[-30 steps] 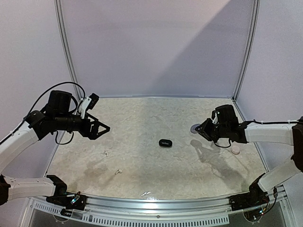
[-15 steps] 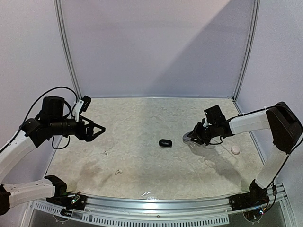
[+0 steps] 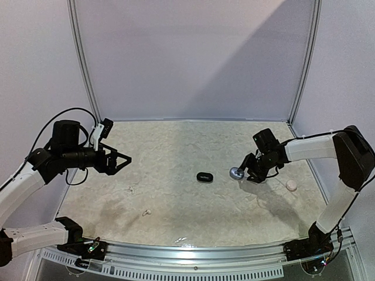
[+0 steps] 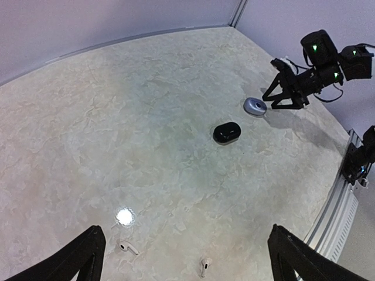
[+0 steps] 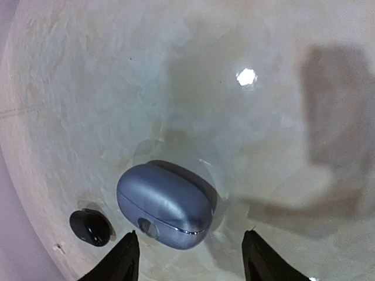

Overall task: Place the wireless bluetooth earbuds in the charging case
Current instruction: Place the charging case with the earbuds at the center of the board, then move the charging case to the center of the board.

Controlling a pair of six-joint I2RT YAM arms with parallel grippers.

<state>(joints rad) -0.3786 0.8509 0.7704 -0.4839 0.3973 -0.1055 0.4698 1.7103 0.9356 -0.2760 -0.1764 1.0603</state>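
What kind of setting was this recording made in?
Probably a lab robot test cell: plain pale walls on metal posts enclose a marble-patterned table, and a left arm and right arm are bolted to a metal rail at its near edge.

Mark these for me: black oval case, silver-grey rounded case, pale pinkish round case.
Black oval case (image 3: 204, 176), top external view, centre of its top.
Silver-grey rounded case (image 5: 164, 202), right wrist view, middle of its upper shell.
Pale pinkish round case (image 3: 291, 185), top external view, centre of its top.
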